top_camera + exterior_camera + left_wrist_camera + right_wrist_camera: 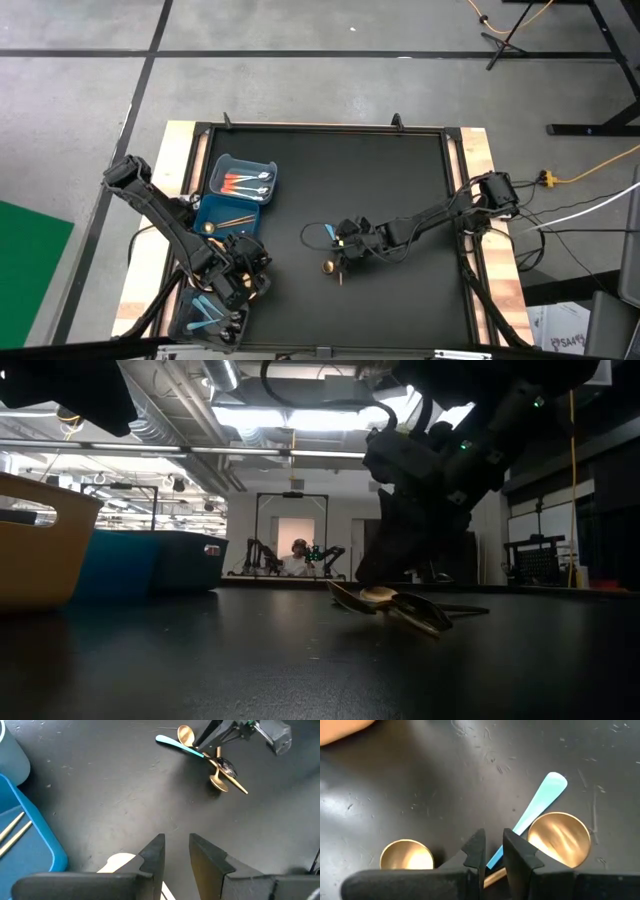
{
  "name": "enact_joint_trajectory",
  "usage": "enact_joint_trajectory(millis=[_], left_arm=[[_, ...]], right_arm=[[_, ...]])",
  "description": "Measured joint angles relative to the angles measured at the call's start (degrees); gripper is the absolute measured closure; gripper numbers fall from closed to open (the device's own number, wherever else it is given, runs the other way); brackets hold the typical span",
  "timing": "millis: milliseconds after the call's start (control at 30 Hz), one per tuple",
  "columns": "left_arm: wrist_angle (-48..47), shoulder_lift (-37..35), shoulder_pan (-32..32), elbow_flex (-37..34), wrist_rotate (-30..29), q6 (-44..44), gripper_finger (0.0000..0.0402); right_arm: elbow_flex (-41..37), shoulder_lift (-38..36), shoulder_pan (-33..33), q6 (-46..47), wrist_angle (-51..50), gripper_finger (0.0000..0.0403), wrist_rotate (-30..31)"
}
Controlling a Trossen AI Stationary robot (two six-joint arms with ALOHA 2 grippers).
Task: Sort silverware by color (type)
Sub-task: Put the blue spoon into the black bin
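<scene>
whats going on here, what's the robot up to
The right gripper is down at a small pile of cutlery mid-table, its fingers astride the light blue utensil that lies among gold spoons. The left gripper waits by the blue bins, holding nothing. One bin already holds orange-handled pieces, another gold ones.

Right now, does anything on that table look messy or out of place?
Yes. A few pieces lie tangled mid-table: two gold spoons and a light blue handle crossing them, colours mixed. The right gripper sits over that handle. The bins stand at the table's left side.
</scene>
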Motion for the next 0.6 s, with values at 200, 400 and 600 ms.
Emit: enact_joint_trajectory(millis=[200, 400, 600], left_arm=[[0.02, 0.00, 0.00, 0.00, -0.01, 0.00, 0.0319], [0.02, 0.00, 0.00, 0.00, -0.01, -0.02, 0.0319], [0.22, 0.00, -0.02, 0.00, 0.01, 0.00, 0.0319]], right_arm=[[0.00, 0.00, 0.07, 0.01, -0.08, 0.0347, -0.02], [0.02, 1.27, 0.05, 1.56, -0.47, 0.0347, -1.21], [0.27, 4.38, 0.07, 1.68, 2.38, 0.0347, -3.04]])
